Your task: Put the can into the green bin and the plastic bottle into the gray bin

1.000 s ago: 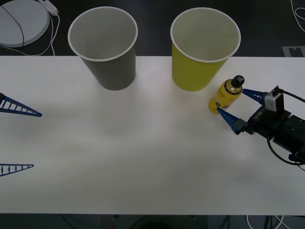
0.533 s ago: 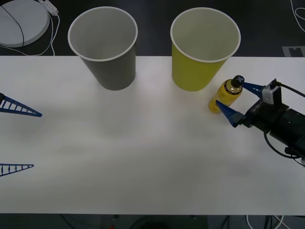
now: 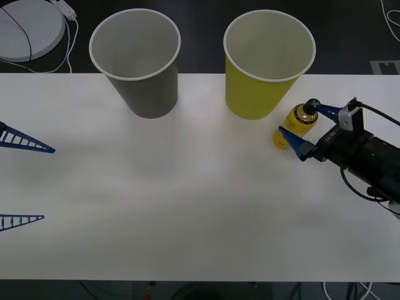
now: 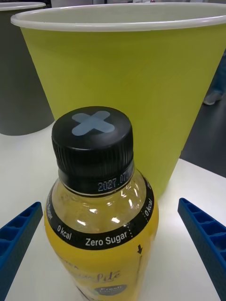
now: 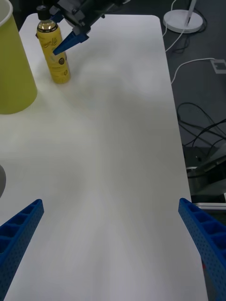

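Note:
The plastic bottle stands upright on the table just right of the green bin. It has a yellow label and a black cap. My right gripper is open, with one blue finger on either side of the bottle and a gap between each and it. The gray bin stands upright to the left of the green one. Both bins look empty. At the table's left edge my left gripper is open and holds nothing. The can is out of view.
The white table spreads wide in front of the bins. A white round base with a cable sits beyond the far left corner. Cables trail off my right arm and lie on the floor past the table's near edge.
My right gripper has slid forward and slightly toward the bins, so its fingers now reach further along both sides of the bottle. The bottle, the bins and my left gripper have stayed put.

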Available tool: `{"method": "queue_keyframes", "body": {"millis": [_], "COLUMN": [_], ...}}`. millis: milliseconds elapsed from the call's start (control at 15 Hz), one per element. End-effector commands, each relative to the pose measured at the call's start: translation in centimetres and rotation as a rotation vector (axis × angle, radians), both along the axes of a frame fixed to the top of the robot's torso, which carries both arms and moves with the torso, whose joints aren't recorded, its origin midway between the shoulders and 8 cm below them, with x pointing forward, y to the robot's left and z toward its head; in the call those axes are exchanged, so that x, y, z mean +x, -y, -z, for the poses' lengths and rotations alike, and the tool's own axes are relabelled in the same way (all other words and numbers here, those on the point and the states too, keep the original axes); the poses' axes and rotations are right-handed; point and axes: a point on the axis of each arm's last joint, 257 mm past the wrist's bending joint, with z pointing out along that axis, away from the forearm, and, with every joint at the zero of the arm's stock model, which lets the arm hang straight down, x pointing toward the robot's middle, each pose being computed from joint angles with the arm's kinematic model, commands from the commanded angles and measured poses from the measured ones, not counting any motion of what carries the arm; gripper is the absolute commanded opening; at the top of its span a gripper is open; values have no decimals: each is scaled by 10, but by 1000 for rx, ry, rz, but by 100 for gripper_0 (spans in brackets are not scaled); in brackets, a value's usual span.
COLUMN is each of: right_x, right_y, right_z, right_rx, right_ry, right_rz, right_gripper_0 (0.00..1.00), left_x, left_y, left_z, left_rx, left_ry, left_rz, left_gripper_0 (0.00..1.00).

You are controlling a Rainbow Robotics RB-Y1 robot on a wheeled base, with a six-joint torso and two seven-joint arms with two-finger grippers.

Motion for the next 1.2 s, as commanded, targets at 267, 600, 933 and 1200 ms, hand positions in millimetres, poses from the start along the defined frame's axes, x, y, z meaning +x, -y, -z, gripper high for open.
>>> {"method": "queue_keyframes", "body": {"millis": [267, 600, 933, 1200], "right_x": [1, 2, 1, 1], "right_y": [-4, -7, -10, -10], "right_z": [4, 2, 1, 0], "right_rx": [-6, 0, 11, 9], "right_ry": [-4, 0, -1, -1], "right_rz": [0, -3, -9, -11], "right_gripper_0": [100, 100, 0, 0], "left_x": [0, 0, 0, 0], "left_y": [0, 0, 0, 0], "left_z": [0, 0, 0, 0], "left_rx": [0, 0, 0, 0], "left_ry": [0, 0, 0, 0], "left_rz": [0, 0, 0, 0], "left_gripper_0": [100, 100, 100, 100]}}
